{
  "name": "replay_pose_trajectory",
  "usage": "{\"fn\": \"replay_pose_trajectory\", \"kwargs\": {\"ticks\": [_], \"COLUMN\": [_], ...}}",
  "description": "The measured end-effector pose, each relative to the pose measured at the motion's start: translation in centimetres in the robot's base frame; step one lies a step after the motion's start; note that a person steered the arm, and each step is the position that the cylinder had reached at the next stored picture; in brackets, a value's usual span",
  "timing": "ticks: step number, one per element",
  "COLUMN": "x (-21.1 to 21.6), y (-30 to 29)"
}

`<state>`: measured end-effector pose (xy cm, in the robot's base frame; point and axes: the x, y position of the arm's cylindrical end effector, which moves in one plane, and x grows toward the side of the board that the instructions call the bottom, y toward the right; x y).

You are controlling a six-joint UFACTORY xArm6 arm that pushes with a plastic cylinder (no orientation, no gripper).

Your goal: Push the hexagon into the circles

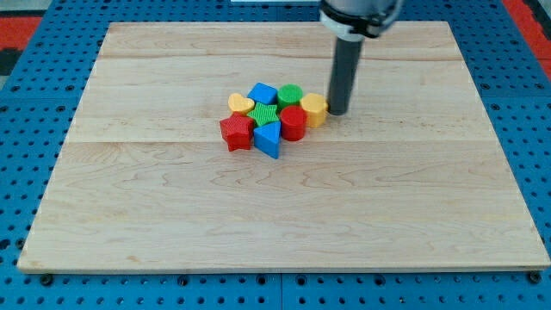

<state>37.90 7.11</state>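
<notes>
A yellow hexagon block [314,109] sits at the right end of a tight cluster near the board's middle. It touches a red circle block [294,122] on its left; a green circle block [290,95] lies just up-left of it. My tip [337,112] stands right against the hexagon's right side. The rod [344,73] rises toward the view's top.
The cluster also holds a blue block [262,93], a yellow heart block [241,104], a green star-like block [264,114], a red star block [236,132] and a blue triangle block [268,139]. The wooden board [172,215] lies on a blue pegboard [34,95].
</notes>
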Motion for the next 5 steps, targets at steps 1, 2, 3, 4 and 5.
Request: {"fn": "replay_pose_trajectory", "kwargs": {"ticks": [1,2,3,4,5], "x": [-0.1,-0.4,0.5,-0.6,-1.5], "y": [0.8,0.6,0.7,4.1,6.1]}}
